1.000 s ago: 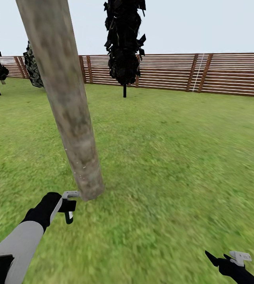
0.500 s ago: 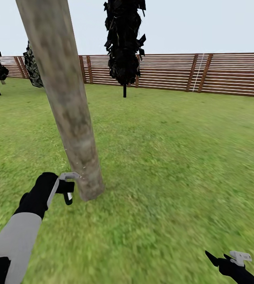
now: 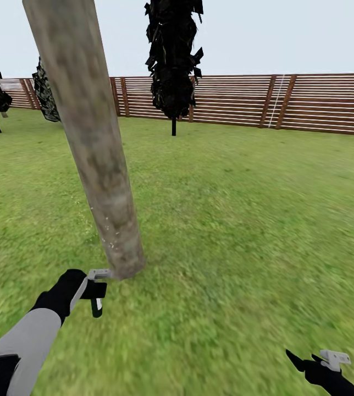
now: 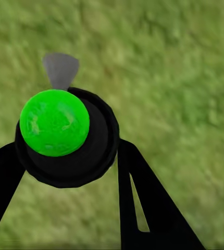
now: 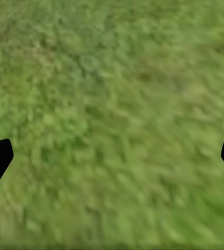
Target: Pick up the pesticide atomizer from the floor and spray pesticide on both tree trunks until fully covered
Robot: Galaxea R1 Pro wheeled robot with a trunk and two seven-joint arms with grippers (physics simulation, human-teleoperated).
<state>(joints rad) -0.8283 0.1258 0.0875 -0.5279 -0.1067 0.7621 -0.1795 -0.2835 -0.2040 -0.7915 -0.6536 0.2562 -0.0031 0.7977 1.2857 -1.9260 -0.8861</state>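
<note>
Black fingers of my left gripper [image 3: 92, 290] clamp the spray bottle [image 4: 65, 136] beside the trunk [image 3: 92, 148] base, over the grass [image 3: 243, 220]. My right gripper [image 3: 314, 363] hangs wide, empty. So near, spray may coat one patch, leaving upper bark bare.

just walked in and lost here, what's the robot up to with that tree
The left gripper holds the pesticide atomizer in its fingers, low by the base of the thick leaning tree trunk, the gripper's grey bracket almost touching the bark. A few pale pesticide specks dot the lower trunk. The right gripper hangs open and empty over the lawn.
</note>
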